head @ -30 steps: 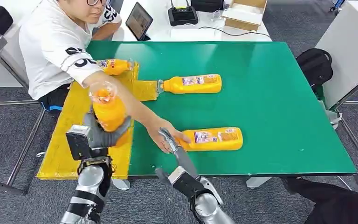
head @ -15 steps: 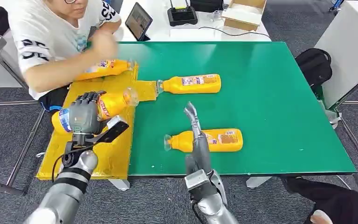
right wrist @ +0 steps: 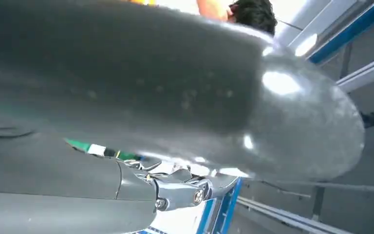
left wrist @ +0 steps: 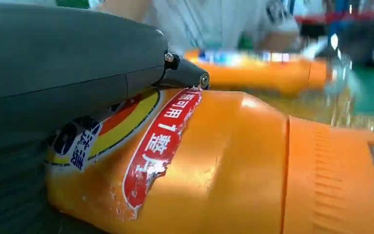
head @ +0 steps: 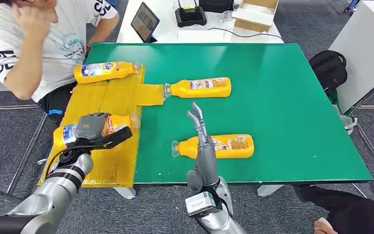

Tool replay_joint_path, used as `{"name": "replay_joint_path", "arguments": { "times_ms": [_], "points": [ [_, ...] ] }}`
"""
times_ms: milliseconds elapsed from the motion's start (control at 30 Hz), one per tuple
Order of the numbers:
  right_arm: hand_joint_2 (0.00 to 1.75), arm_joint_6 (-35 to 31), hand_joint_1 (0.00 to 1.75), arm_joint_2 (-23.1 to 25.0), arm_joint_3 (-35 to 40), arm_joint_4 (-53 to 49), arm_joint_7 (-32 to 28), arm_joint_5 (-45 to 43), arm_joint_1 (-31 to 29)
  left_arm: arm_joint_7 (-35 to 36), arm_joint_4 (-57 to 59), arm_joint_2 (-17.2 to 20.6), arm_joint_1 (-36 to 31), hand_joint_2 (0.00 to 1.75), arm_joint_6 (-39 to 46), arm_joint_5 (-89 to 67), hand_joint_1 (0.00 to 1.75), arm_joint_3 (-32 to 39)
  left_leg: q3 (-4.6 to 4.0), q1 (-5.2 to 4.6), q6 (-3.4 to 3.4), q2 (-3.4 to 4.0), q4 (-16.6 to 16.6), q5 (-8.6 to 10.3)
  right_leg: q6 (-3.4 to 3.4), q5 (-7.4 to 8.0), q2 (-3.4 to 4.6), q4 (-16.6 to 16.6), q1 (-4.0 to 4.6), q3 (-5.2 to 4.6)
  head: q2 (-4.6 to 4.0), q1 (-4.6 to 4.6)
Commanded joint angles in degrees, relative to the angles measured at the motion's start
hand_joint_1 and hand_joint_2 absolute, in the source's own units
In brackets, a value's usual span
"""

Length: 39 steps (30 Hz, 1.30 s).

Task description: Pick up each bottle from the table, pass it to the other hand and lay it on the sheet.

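My left hand grips an orange bottle that lies on its side on the yellow sheet, cap pointing toward the green table. In the left wrist view the hand wraps the bottle's label. My right hand stands upright above the table's near edge, fingers straight and holding nothing, just in front of a second bottle lying on the green. A third bottle lies further back, its cap at the sheet's flap. Another bottle rests at the sheet's far end.
A person sits at the far left, one hand raised to the head. Behind the table are a tablet, a black device and a cardboard box. A black backpack sits on the floor at the right.
My left hand has turned its bottle from upright to lying and lowered it onto the sheet. The person's arm has drawn back from the table. My right hand has risen, fingers up.
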Motion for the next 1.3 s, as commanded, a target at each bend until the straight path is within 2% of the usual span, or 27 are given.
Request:
{"name": "replay_joint_path", "arguments": {
  "times_ms": [33, 200, 233, 267, 367, 400, 600, 900, 1033, 1100, 1167, 1267, 1300],
  "points": [
    [0.0, 0.8, 0.0, -1.6, 2.1, 2.9, 1.0, -0.7, -2.2, 0.8, 8.1, 1.3, -4.9, 1.75, -4.5, -0.5, 1.75, -2.7, 0.14, 0.07, 0.06, 0.05, 0.0, -0.07, -0.15, -0.04, -0.02, 0.0, 0.1, 0.17, 0.0, 0.0],
    [0.0, 2.4, 0.0, -1.3, 2.2, 5.2, 2.1, -1.1, -2.4, 1.3, 8.7, 1.2, -4.6, 1.75, -10.4, 0.2, 1.75, -2.7, 0.14, 0.01, 0.04, 0.05, 0.0, -0.03, -0.09, -0.02, 0.02, 0.0, 0.03, 0.15, 0.0, 0.0],
    [0.0, 2.6, 0.0, -1.3, 2.1, 5.6, 2.2, -1.2, -2.4, 1.7, 9.1, 1.0, -4.7, 1.75, -12.0, 0.6, 0.23, -2.3, 0.26, 0.02, 0.06, 0.09, -0.1, -0.07, -0.14, -0.03, 0.04, -0.1, 0.06, 0.27, 0.0, -0.02],
    [0.0, 2.8, 0.0, -1.3, 2.1, 5.8, 2.4, -1.2, -2.4, 1.6, 9.2, 0.8, -4.8, 1.75, -13.0, 1.1, 0.0, -2.0, 0.21, 0.01, 0.05, 0.08, -0.1, -0.05, -0.11, -0.02, 0.04, -0.1, 0.04, 0.22, 0.0, -0.02],
    [0.0, 3.5, 0.0, -1.1, 1.8, 6.6, 2.9, -1.5, -2.5, 0.6, 8.9, 0.2, -4.9, 1.75, -16.3, 4.1, 0.0, 0.3, 0.18, 0.01, 0.05, 0.02, -0.1, -0.03, -0.11, -0.01, -0.01, -0.1, 0.04, 0.22, 0.0, 0.0],
    [0.0, 3.5, 0.0, -1.1, 1.6, 6.9, 2.9, -1.5, -2.6, 0.4, 8.8, 0.0, -4.8, 0.0, -16.7, 4.7, 0.0, 0.7, 0.29, 0.01, 0.09, 0.06, -0.1, -0.06, -0.17, -0.02, 0.01, -0.1, 0.06, 0.32, 0.0, -0.02],
    [0.0, 4.1, 0.0, -0.9, 1.4, 7.8, 3.2, -1.7, -2.8, -0.6, 8.7, -0.3, -4.9, 0.0, -19.5, 7.3, 0.0, 2.4, 0.17, 0.0, 0.05, 0.03, -0.1, -0.02, -0.09, 0.0, 0.02, -0.1, 0.02, 0.21, 0.0, -0.02],
    [0.0, 5.8, 0.0, -0.5, 0.5, 11.4, 3.6, -2.9, -4.2, -6.8, 8.6, -0.5, -4.3, 0.0, -32.8, 21.3, 0.0, 11.7, 0.4, -0.01, 0.07, 0.11, -0.1, -0.04, -0.13, 0.01, 0.09, -0.1, 0.02, 0.4, 0.0, -0.02],
    [0.0, 5.8, 0.0, -0.5, 0.5, 11.4, 3.6, -2.9, -4.2, -6.8, 8.6, -0.5, -4.3, 0.0, -32.8, 21.3, 0.0, 11.7, 0.42, -0.02, 0.05, -0.01, -0.1, -0.01, -0.09, -0.01, 0.0, -0.1, 0.01, 0.46, 0.0, -0.02],
    [0.0, 6.1, 0.0, -0.4, 0.3, 12.1, 3.6, -3.0, -4.3, -10.1, 7.1, -1.5, -4.1, 0.0, -34.7, 28.0, 0.0, 16.2, 0.48, -0.02, 0.07, 0.05, -0.1, -0.03, -0.12, 0.0, 0.04, -0.1, 0.01, 0.5, 0.0, -0.02],
    [0.0, 6.4, 0.0, -0.3, 0.0, 12.0, 3.6, -3.1, -4.0, -11.9, 4.8, -3.2, -3.7, 0.0, -31.7, 33.5, 0.0, 19.1, 0.51, -0.02, 0.08, 0.04, -0.1, -0.03, -0.14, 0.0, 0.02, -0.1, 0.02, 0.55, 0.0, -0.02],
    [0.0, 6.2, 0.0, -0.9, 1.0, 12.2, 5.9, 0.5, -3.7, -18.7, -3.5, -7.6, -1.5, 0.0, -15.6, 45.2, 0.0, 22.4, 0.52, 0.01, 0.11, -0.11, -0.1, -0.03, -0.18, -0.05, -0.16, -0.1, 0.06, 0.62, 0.0, 0.0],
    [0.0, 6.2, 0.0, -1.1, 1.2, 12.7, 6.2, 1.0, -3.8, -19.0, -5.3, -8.1, -1.0, 0.0, -14.1, 46.1, 0.0, 21.9, 0.54, 0.03, 0.13, -0.16, -0.1, -0.05, -0.22, -0.08, -0.22, -0.2, 0.09, 0.67, 0.0, -0.02]
  ]
}}
